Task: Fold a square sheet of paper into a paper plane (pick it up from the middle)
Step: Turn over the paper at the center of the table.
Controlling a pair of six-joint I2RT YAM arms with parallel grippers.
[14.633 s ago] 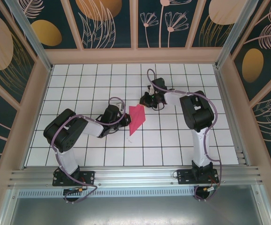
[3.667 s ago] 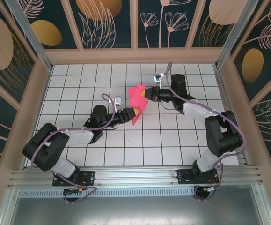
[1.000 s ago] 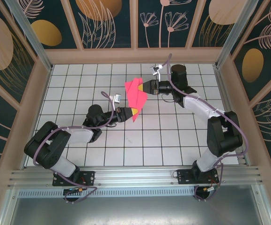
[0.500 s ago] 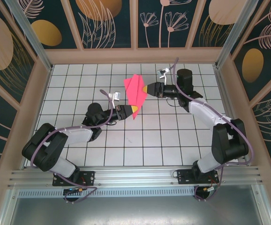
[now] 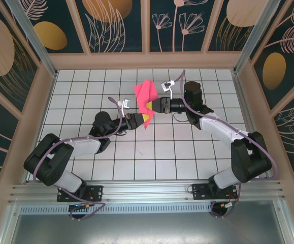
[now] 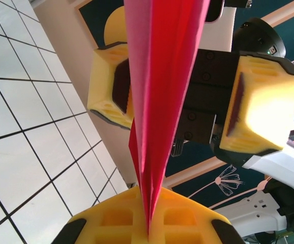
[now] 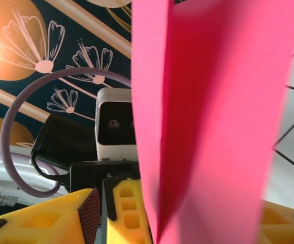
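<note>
Left gripper (image 5: 139,121) clamped on paper (image 5: 145,95) tip; right gripper (image 5: 155,105) parted astride it.
Folded, upright, aloft over table (image 5: 187,152) far-middle. Judged mid-fold: next needs right jaws closing squarely on folded edge, crease kept aligned.

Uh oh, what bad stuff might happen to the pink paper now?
1. The left claw pinches the pink paper just at its bottom tip, and the paper stands tall above it. It might flop over, or slide out and fall on the tiled table.
2. The right claw is open, with a finger on each side of the paper. If it shuts in the wrong spot, it may squash the folds or make a crooked crease.
</note>
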